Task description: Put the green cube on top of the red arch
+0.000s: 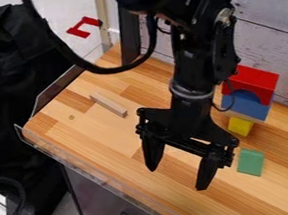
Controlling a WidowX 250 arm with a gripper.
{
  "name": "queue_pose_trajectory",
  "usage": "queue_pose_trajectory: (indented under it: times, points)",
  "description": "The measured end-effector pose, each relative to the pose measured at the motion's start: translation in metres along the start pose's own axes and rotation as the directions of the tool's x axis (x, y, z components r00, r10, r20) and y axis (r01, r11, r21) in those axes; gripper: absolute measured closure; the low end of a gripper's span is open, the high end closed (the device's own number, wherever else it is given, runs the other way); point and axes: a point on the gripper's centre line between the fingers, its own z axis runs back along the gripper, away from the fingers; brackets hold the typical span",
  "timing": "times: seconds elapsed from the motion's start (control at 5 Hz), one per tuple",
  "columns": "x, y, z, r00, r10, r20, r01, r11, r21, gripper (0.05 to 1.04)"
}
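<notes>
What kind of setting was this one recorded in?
Probably a robot lab or workshop bench set up for block stacking: a robot arm hangs over a wooden countertop with a clear guard along its edge, and toy blocks, such as the green block, lie on it.

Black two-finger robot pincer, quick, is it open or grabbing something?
Black two-finger pincer: open, with nothing between its fingers.

Green cube (250, 162), red arch (257, 81)

The black arm (194, 64) has a thick black cable (118, 69), grey collar (190, 94) and black pincer (179, 178).
</notes>
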Motion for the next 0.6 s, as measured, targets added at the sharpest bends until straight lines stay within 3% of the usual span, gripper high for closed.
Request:
queue_pose_trajectory:
  times: [0.2, 0.4, 0.6]
  points:
    - [-0.002, 0.001, -0.005, 1.000, 0.001, -0.020, -0.001, 1.000, 0.008, 0.084]
    - [-0.002, -0.025, -0.004, 0.998, -0.055, -0.008, 0.054, 0.998, -0.012, 0.084]
    - [-0.009, -0.061, -0.003, 1.000, 0.002, 0.026, 0.000, 0.998, -0.063, 0.084]
